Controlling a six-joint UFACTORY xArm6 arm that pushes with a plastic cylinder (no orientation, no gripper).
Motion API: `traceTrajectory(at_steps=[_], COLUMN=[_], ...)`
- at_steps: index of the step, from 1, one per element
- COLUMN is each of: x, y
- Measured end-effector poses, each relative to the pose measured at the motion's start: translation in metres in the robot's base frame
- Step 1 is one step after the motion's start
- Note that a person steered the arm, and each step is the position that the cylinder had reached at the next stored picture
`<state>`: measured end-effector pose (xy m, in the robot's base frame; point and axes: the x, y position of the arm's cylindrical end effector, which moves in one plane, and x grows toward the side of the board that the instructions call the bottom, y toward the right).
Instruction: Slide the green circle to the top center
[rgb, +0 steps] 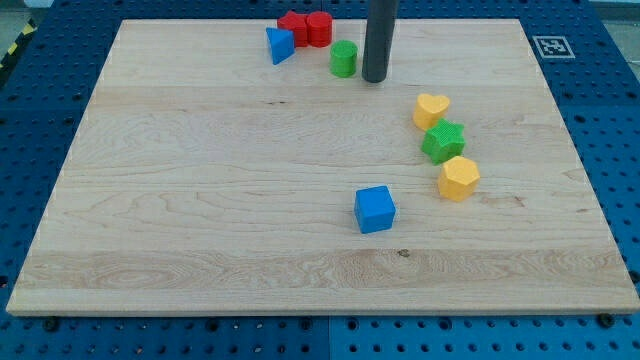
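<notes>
The green circle (344, 58) stands near the view's top centre of the wooden board (200, 180). My tip (375, 77) rests on the board just to the right of the green circle, a small gap between them. The dark rod rises from the tip out of the view's top.
Two red blocks (306, 27) sit at the top edge, left of the green circle. A blue triangle (279, 45) lies beside them. At the right, a yellow heart (431, 109), a green star-like block (443, 141) and a yellow hexagon (459, 178) form a column. A blue cube (375, 209) sits at centre.
</notes>
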<state>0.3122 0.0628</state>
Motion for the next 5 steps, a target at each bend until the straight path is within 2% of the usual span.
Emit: traceTrajectory(at_steps=[5], x=[-0.045], y=[-0.036])
